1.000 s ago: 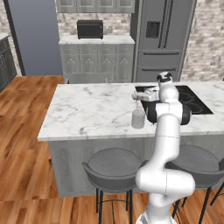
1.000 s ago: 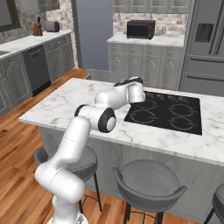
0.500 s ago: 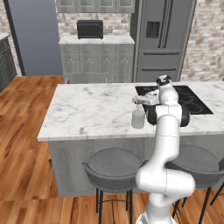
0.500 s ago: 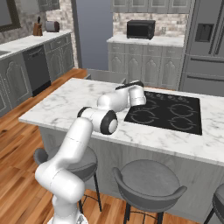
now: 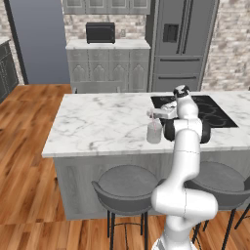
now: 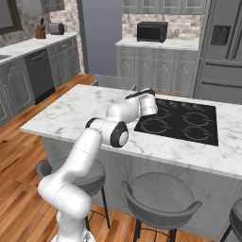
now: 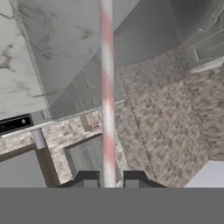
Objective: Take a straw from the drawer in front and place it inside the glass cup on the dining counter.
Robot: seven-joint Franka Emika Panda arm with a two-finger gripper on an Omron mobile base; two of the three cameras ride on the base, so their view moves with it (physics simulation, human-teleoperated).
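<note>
Pinched close around the straw point(image 7: 106, 87), the claw point(image 7: 108, 177) shows at the bottom centre of the hand view, its two dark tips with only a narrow gap between them and the pale pink-and-white stick rising straight up from that gap to the top edge of the frame. In the left base view the claw point(image 5: 166, 111) sits just right of centre, over the dining counter point(image 5: 97, 122), right beside and slightly above the glass cup point(image 5: 154, 132).

The cup stands upright on the marble top, near the front edge and just left of the black cooktop point(image 5: 210, 110). A thin pale stick point(image 5: 153, 122) stands up from the cup's mouth toward the claw, so the straw's lower end appears to be inside the glass; how deep it reaches is too small to tell. Nothing else can be made out in the cup.

As a judgement, the fetching and carrying are done and the placing is nearly finished: what remains is to let go of the straw so it rests in the cup, and to lift the hand away without tipping the glass. In the right base view the arm's forearm point(image 6: 124, 109) covers the cup.
</note>
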